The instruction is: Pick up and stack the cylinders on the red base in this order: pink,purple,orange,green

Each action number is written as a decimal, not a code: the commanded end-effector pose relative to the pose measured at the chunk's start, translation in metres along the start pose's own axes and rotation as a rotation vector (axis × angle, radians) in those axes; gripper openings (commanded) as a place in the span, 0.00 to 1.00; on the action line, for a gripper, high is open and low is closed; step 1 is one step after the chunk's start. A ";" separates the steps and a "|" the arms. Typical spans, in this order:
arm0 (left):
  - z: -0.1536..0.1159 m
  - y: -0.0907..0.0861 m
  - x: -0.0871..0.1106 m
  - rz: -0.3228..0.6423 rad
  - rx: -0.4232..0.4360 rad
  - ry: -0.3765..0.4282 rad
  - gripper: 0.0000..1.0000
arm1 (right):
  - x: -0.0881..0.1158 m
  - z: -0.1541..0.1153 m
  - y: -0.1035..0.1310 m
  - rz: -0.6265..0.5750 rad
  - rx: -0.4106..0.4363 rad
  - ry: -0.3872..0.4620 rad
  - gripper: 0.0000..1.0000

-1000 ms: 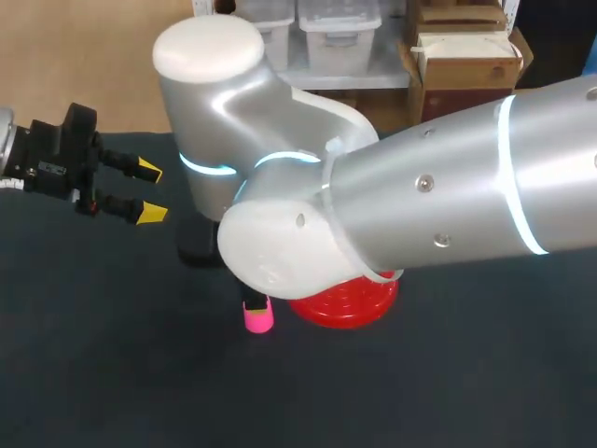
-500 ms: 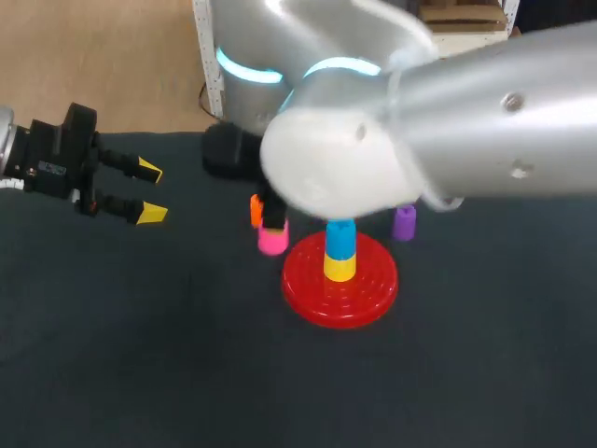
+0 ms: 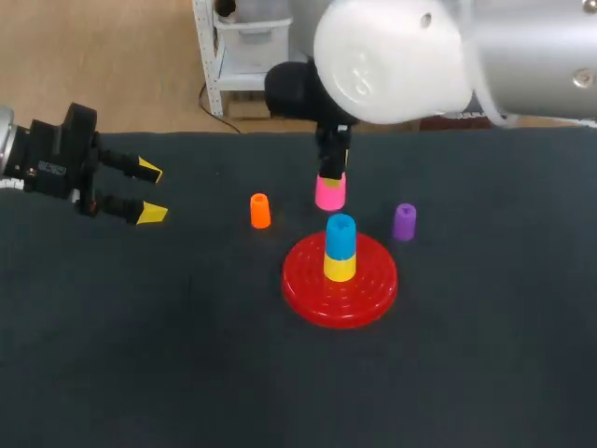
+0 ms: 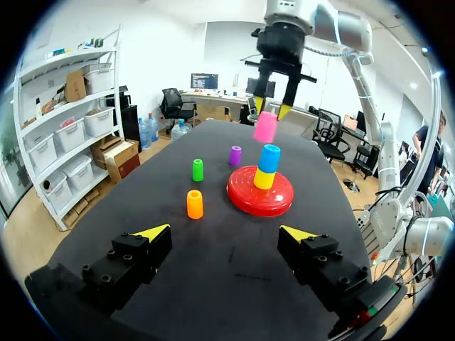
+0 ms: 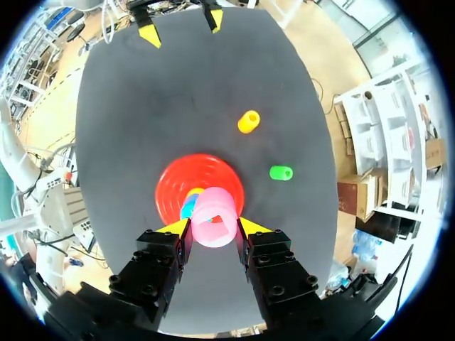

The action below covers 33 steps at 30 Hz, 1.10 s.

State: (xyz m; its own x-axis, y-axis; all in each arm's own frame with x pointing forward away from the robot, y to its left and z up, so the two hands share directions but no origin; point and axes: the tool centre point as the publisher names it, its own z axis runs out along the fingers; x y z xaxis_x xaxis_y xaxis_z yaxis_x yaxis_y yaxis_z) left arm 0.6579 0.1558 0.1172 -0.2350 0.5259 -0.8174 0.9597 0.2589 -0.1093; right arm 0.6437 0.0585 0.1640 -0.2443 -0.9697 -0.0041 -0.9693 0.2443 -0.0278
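Pink cylinder point(image 3: 329, 191): where is it found?
– It is held in the air by the right gripper point(image 5: 213, 226), above the surface point(image 3: 140, 355) and close to the red base point(image 3: 312, 289). From the right wrist it is seen over the base's near edge.

– How is that gripper set?
– Its two yellow tips are pressed against the pink cylinder from opposite sides, so the piece is pinched between them.

– What is carried by the base?
– A yellow cylinder point(image 3: 340, 268) is seated on it, and a blue cylinder point(image 3: 340, 235) is stacked on top of that. The pink one is seen near the top of the blue one, apart from it.

– And the other cylinders?
– The orange cylinder point(image 3: 260, 211) is stood upright on the surface on the base's left side, the purple cylinder point(image 3: 404, 222) on its right. The green cylinder point(image 4: 197, 170) is stood farther back, beyond the orange one.

– The left gripper point(image 3: 150, 192)?
– It is kept at the surface's left edge, well apart from everything, with its fingers spread and nothing between them.
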 end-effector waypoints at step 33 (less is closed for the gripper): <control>0.000 0.000 0.001 0.002 -0.002 -0.003 1.00 | 0.016 0.030 0.035 -0.044 -0.060 0.057 0.00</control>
State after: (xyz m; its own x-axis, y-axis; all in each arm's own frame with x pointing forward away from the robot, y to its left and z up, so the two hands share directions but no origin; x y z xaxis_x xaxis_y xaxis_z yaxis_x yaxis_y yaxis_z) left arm 0.6579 0.1558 0.1172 -0.2352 0.5259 -0.8174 0.9596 0.2591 -0.1094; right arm 0.6113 0.0518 0.1391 -0.2016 -0.9780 0.0526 -0.9782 0.2038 0.0404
